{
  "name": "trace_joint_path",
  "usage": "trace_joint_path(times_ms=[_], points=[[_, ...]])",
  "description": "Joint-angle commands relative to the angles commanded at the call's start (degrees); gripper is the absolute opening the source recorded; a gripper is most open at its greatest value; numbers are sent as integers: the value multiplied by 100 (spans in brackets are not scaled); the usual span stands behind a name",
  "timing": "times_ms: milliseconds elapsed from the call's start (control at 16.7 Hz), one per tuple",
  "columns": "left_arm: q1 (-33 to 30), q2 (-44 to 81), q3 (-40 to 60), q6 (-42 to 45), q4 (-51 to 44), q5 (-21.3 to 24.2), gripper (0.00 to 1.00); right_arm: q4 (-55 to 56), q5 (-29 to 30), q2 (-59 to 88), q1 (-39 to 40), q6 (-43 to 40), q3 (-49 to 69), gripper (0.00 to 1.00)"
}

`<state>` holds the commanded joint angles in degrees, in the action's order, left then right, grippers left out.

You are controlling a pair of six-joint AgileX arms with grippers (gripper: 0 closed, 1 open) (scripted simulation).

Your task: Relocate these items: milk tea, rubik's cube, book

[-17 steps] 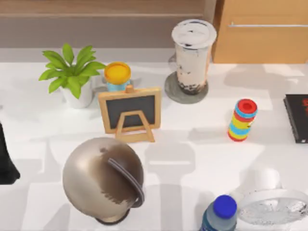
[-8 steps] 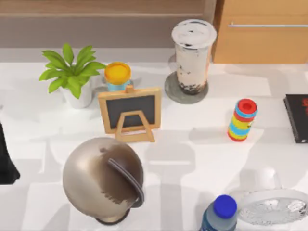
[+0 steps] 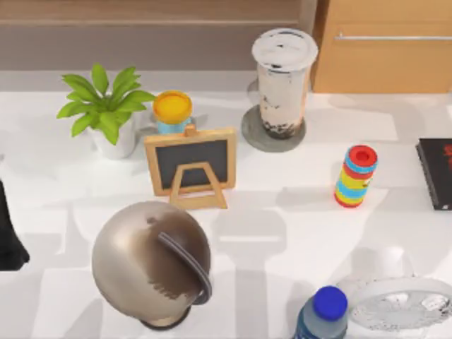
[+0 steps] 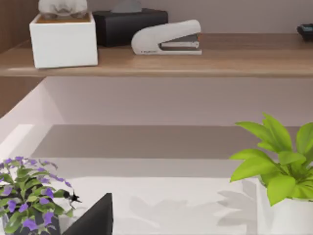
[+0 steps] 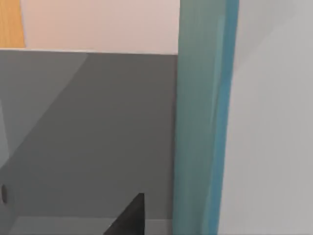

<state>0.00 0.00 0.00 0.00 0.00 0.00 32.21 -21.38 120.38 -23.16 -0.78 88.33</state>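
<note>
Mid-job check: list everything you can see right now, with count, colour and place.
milk tea: 1, beige with white lid, far centre, on a grey coaster
potted plant: 1, green in white pot, far left
small jar: 1, yellow lid, blue body, behind the easel
chalkboard easel: 1, wood and black, centre-left
globe: 1, metallic, near left
striped cylinder: 1, multicoloured, red top, right
black book: 1, red marks, right edge
bottle: 1, blue cap, near right
fan: 1, white, near right corner
stapler: 1, white, on a shelf
purple flowers: 1 pot
left arm: black, left edge
</note>
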Motion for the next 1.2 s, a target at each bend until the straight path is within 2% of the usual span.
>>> trace_joint_path(times_ms=[480,1200], points=[[0,0,0,0,0,0,100,0,0,0,0,0,0,2],[0,0,0,0,0,0,100,-51,-26,-148,-41,9,-85,0]])
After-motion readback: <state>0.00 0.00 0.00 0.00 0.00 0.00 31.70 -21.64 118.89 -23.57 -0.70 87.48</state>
